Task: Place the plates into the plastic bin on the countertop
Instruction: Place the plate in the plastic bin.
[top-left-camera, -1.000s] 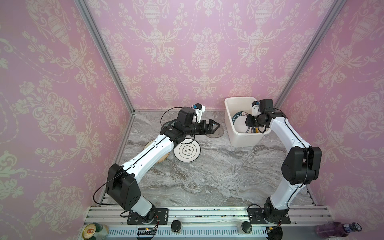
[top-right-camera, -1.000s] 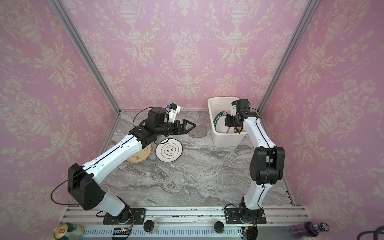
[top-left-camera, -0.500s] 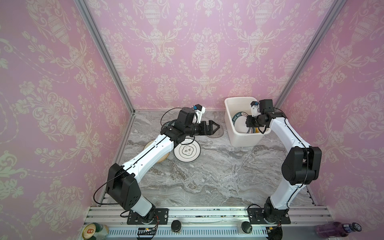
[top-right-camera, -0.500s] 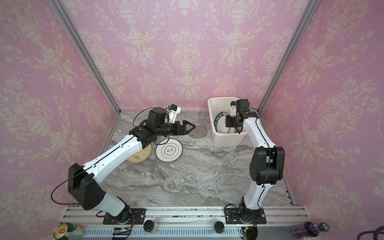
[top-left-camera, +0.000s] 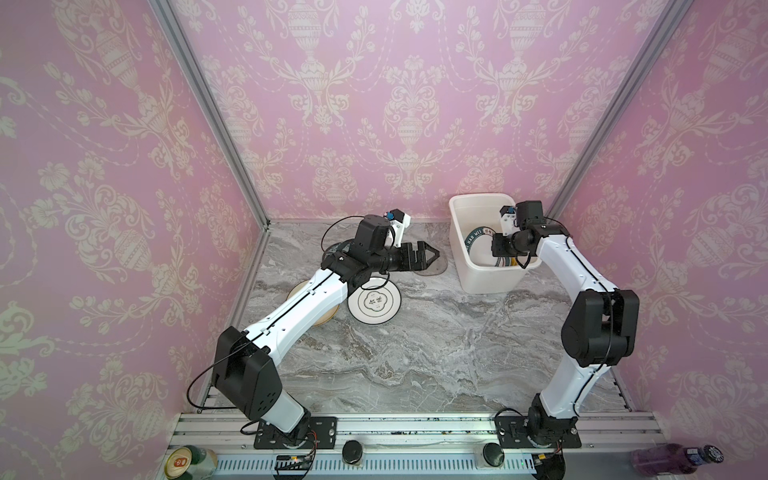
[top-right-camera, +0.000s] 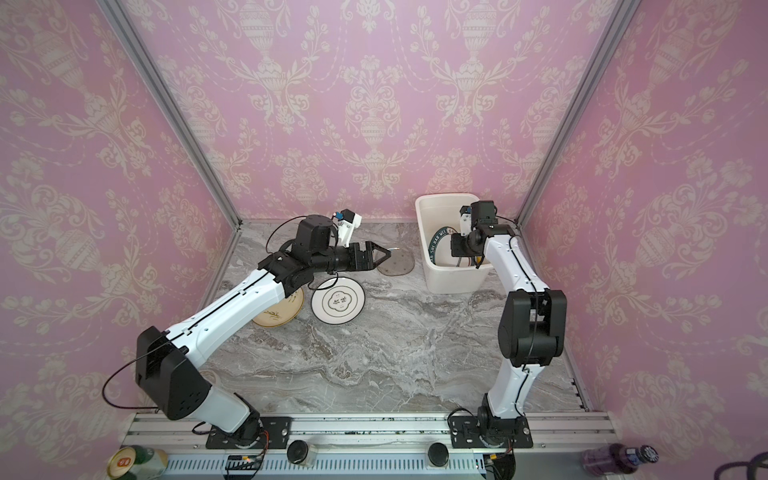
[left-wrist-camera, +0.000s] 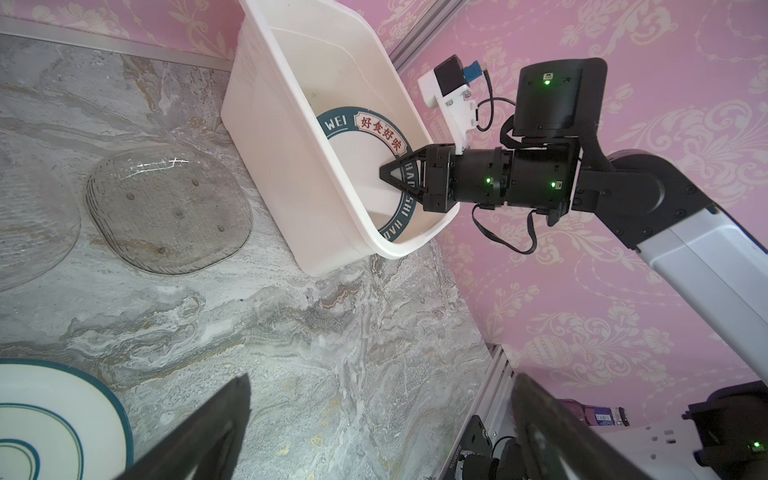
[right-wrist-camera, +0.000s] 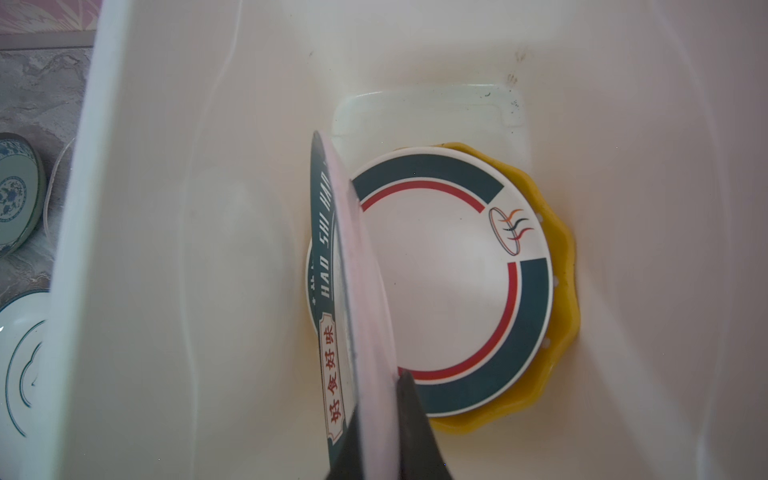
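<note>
**Right gripper holds a plate on edge inside the bin; left gripper hangs wide open over the glass plate**

The plastic bin (top-left-camera: 486, 278) stands at the far right of the countertop (top-left-camera: 415, 353), close to the back wall. The right gripper (left-wrist-camera: 383, 178) reaches into it from the right, its fingers pinched tight on the rim of a lettered plate (left-wrist-camera: 357, 166), white with a dark band. That plate is steeply tilted, its lower edge down in the bin near the left wall. On the bin floor a second banded plate (right-wrist-camera: 449, 282) lies flat on top of a yellow plate (right-wrist-camera: 565, 291).

The left gripper (left-wrist-camera: 381, 378) points toward the bin from the left, above the countertop, with its fingers (left-wrist-camera: 216, 424) spread wide and nothing between them. Below it, just left of the bin, lies a smoky glass plate (top-left-camera: 432, 270), and a clear glass plate (left-wrist-camera: 25, 224) lies next to that one. Nearer, a white plate with a dark rim (top-left-camera: 374, 302) lies flat, and a cream plate (top-right-camera: 278, 309) lies to its left, partly under the left arm. A teal patterned plate (right-wrist-camera: 12, 195) lies farther back.
</note>
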